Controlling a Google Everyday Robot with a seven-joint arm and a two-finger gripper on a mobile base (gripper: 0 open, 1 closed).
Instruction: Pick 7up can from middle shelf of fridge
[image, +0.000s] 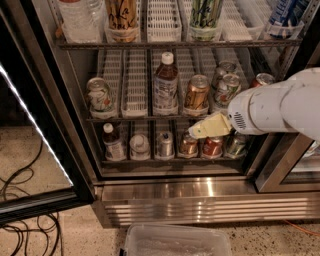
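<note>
The fridge (165, 187) stands open, its black-framed door (30, 150) swung left. On the middle shelf (135, 118), a white and green 7up can (100, 95) with a red mark stands at the far left. Two similar green-white cans (227, 89) stand in a lane at the right; I cannot read their labels. My gripper (210, 127) is cream-coloured and points left. It hangs in front of the shelf's front edge, below the gold-orange can (196, 92) and far right of the left can. It holds nothing.
A brown bottle (166, 85) stands mid-shelf and a red Coca-Cola can (262, 80) at the right. Several cans and bottles fill the lower shelf (165, 145). A clear plastic bin (175, 242) sits on the floor in front. Cables (25, 200) lie at the left.
</note>
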